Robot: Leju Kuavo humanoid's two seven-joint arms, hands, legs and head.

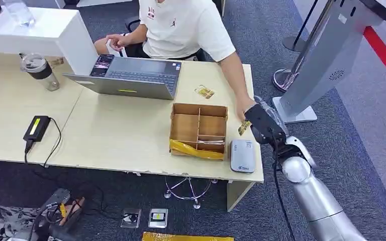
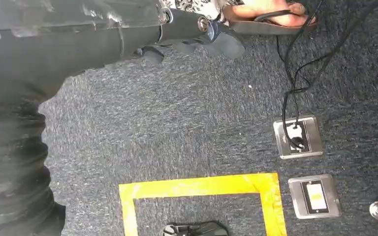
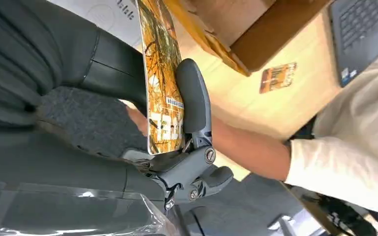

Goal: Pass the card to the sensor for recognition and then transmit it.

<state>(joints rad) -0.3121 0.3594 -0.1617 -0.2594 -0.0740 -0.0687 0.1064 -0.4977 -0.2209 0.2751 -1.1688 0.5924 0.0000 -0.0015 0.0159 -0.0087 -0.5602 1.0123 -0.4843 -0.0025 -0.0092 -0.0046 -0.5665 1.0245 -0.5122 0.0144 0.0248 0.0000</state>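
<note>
My right hand [image 1: 264,124] hangs over the table's right edge, just beyond the white-grey card sensor [image 1: 242,156]. It pinches an orange-yellow printed card [image 3: 161,73] between thumb and dark fingers [image 3: 193,96]; the head view shows the card [image 1: 244,128] as a small yellow edge. A person's hand [image 1: 243,108] reaches in right beside the card and my hand. Whether it touches the card I cannot tell. My left hand [image 2: 187,32] hangs by the floor, holding nothing.
A partitioned cardboard box [image 1: 199,129] with a yellow strip stands left of the sensor. A second card [image 1: 204,92] lies behind it, near the open laptop [image 1: 130,75]. A seated person in a white shirt [image 1: 181,25] is at the far side; a grey kiosk [image 1: 326,55] stands right.
</note>
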